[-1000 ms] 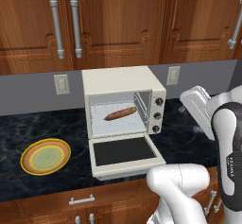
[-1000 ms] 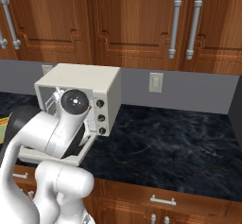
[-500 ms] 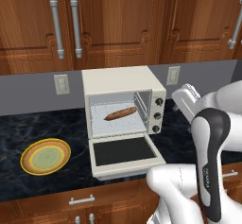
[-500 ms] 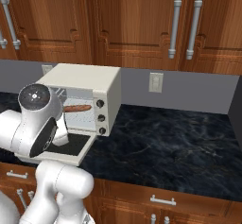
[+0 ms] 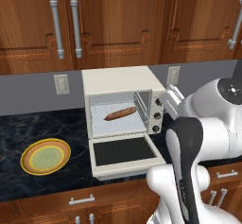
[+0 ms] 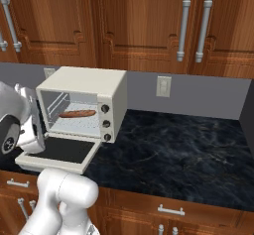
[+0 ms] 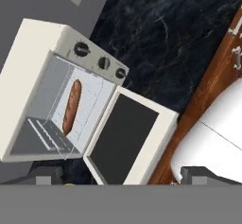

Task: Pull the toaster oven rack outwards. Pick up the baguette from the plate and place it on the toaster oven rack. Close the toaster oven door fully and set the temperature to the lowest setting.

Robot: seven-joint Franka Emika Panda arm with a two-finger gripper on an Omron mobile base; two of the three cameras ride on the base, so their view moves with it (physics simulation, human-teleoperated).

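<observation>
The toaster oven (image 5: 124, 105) stands on the dark counter (image 6: 183, 145) with the toaster oven door (image 5: 124, 153) hanging flat open in front. The baguette (image 5: 120, 113) already lies on the toaster oven rack (image 7: 87, 106) inside; the plate (image 5: 45, 156) is bare. The gripper (image 5: 174, 99), jaws spread wide and holding nothing, hangs right of the oven. Closing the door comes next, I think: go under its front edge and lift evenly

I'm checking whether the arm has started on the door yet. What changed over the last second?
Only the arm moved: it swung across in front of the base, and the open gripper now looks down at the toaster oven. Nothing was gripped. The baguette stayed on the toaster oven rack, the toaster oven door stayed down, the plate stayed put.
</observation>
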